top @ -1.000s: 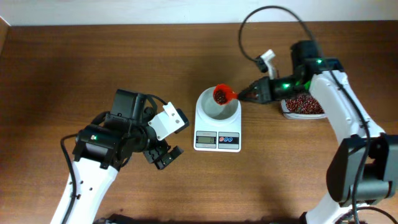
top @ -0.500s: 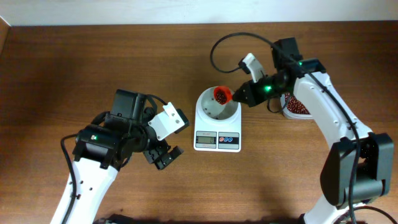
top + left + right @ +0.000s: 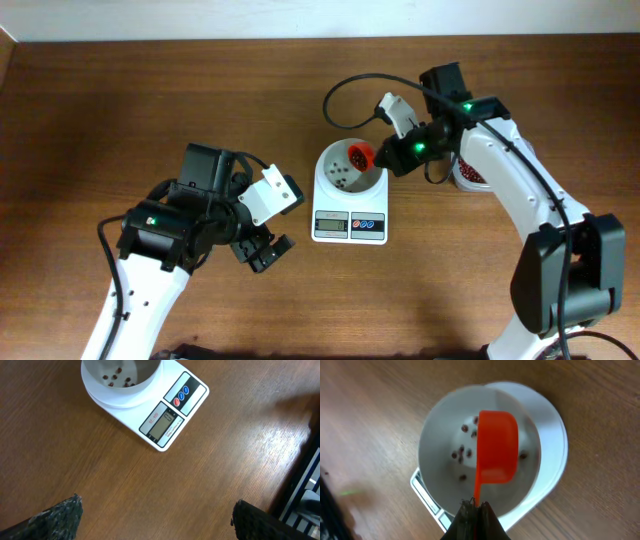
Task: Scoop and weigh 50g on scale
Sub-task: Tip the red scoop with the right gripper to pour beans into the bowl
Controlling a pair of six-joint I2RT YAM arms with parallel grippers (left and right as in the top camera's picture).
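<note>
Hanging over bare worktop [image 3: 300, 300] on the near side, the left gripper [image 3: 156, 505] has its fingers [image 3: 60, 516] spread wide with nothing between them. It looks parked there to keep clear, while its camera looks across at the scale [image 3: 350, 212].

Just beyond it, the scale sits with its display [image 3: 161, 425] and 2 blue buttons [image 3: 180, 395] facing the near edge. That would let the weight be read, though the digits are too small to make out.

The round white bowl [image 3: 432, 435] rests on the platform behind the display. Only a thin scatter of beans [image 3: 462, 452] lies on its floor, so by my judgement the load is far short of 50 g.

Above the bowl's middle, the red scoop [image 3: 495, 445] is tipped over, its plain outer wall towards the right wrist camera. That attitude suits pouring into the bowl and not onto the worktop. From above, beans still show in its mouth.

The right gripper [image 3: 475, 519] has its fingers pinched tight on the scoop's thin handle [image 3: 477, 487], reaching in from the far right.

Farther right, mostly hidden by that arm, the tub [image 3: 462, 183] holds the remaining beans.
</note>
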